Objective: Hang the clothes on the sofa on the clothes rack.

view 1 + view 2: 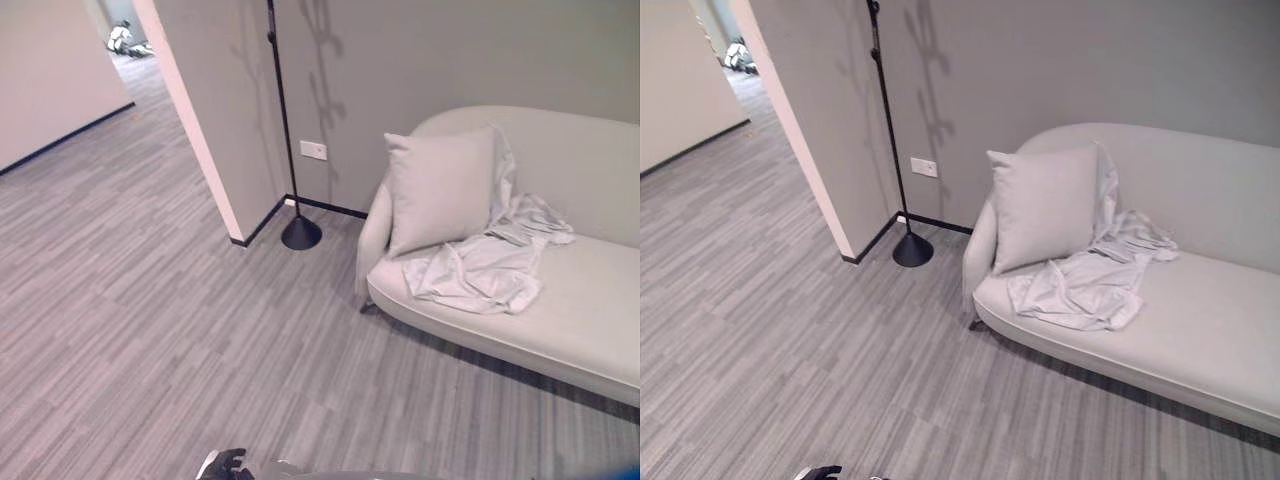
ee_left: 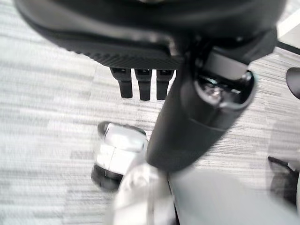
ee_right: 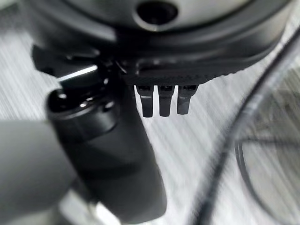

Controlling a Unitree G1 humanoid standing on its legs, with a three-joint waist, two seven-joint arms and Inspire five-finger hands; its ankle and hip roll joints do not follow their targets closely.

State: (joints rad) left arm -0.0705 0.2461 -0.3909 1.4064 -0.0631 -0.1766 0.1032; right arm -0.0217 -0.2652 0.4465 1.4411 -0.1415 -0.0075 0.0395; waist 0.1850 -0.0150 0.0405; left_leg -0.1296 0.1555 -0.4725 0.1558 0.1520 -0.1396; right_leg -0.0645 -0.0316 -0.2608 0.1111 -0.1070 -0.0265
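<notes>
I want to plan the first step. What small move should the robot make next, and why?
Probably step toward the sofa and reach for the white garment. It lies crumpled on the seat beside the cushion, untouched, while both hands hang low and open, the left hand and right hand holding nothing.

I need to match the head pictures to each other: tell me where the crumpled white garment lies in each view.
Left eye view: the white garment lies right of centre on the sofa seat, one end running up behind the cushion.
Right eye view: the same garment sits nearer the picture's centre, on the same seat.
Left wrist view: not in it.
Right wrist view: not in it.
Shared landmark: the black floor stand, left of the sofa.
</notes>
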